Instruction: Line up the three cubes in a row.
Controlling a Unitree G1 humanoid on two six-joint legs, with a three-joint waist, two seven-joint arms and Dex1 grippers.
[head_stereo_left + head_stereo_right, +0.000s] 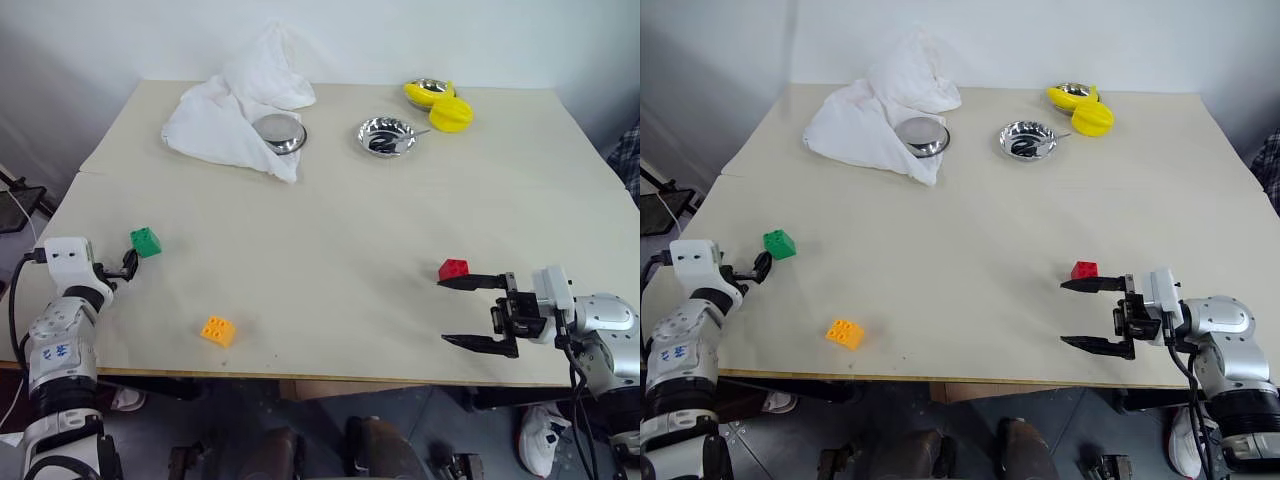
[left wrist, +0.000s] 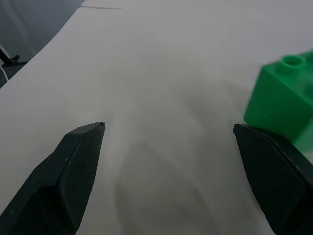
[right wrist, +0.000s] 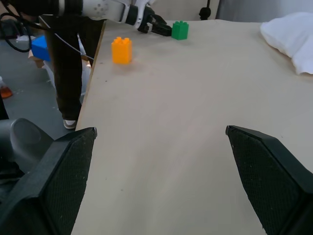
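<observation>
Three studded cubes lie apart on the beige table [image 1: 330,240]. The green cube [image 1: 145,241] is near the left edge, the orange-yellow cube [image 1: 218,330] near the front edge, and the red cube [image 1: 453,268] at the front right. My left gripper [image 1: 130,265] is open, low over the table just short of the green cube [image 2: 283,93], which sits off beside one fingertip, not between the two. My right gripper [image 1: 443,312] is open and points left. Its far finger lies just in front of the red cube. Nothing is between its fingers [image 3: 274,166].
At the back, a steel bowl rests on the edge of a crumpled white cloth [image 1: 235,110]. A second steel bowl [image 1: 386,136] stands to its right. A third bowl [image 1: 428,92] and yellow toys [image 1: 452,113] stand at the back right. The table's front edge [image 1: 330,378] is close to both grippers.
</observation>
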